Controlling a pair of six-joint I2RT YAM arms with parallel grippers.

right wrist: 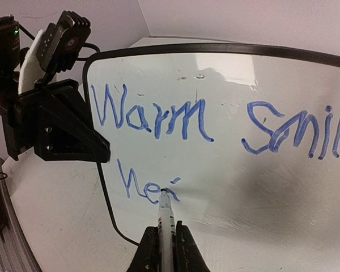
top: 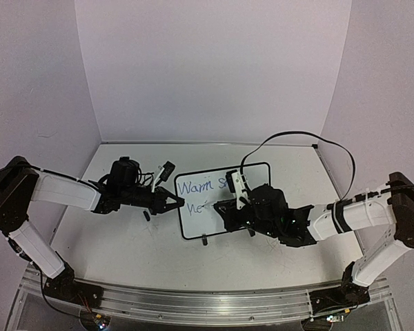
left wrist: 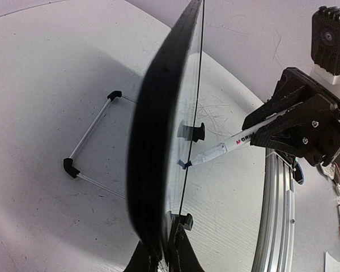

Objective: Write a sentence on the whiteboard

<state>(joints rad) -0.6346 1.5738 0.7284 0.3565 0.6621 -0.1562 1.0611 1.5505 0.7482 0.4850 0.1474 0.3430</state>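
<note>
The whiteboard (top: pixel 207 217) with thin black frame lies mid-table. Blue text on it reads "Warm" (right wrist: pixel 150 113) and "Smile" (right wrist: pixel 300 130) on the top line, and "he" plus a started stroke (right wrist: pixel 144 184) below. My left gripper (top: pixel 174 203) is shut on the board's left edge; the left wrist view shows the edge (left wrist: pixel 158 141) clamped between its jaws. My right gripper (right wrist: pixel 165 249) is shut on a white marker (right wrist: pixel 166 218). The marker tip touches the board at the second line. In the left wrist view the marker (left wrist: pixel 221 150) meets the board face.
The board's wire stand with black feet (left wrist: pixel 90 136) shows behind it. A black cable (top: pixel 297 138) arcs over the right arm. The aluminium rail (top: pixel 214 296) runs along the near table edge. White walls enclose the back and sides.
</note>
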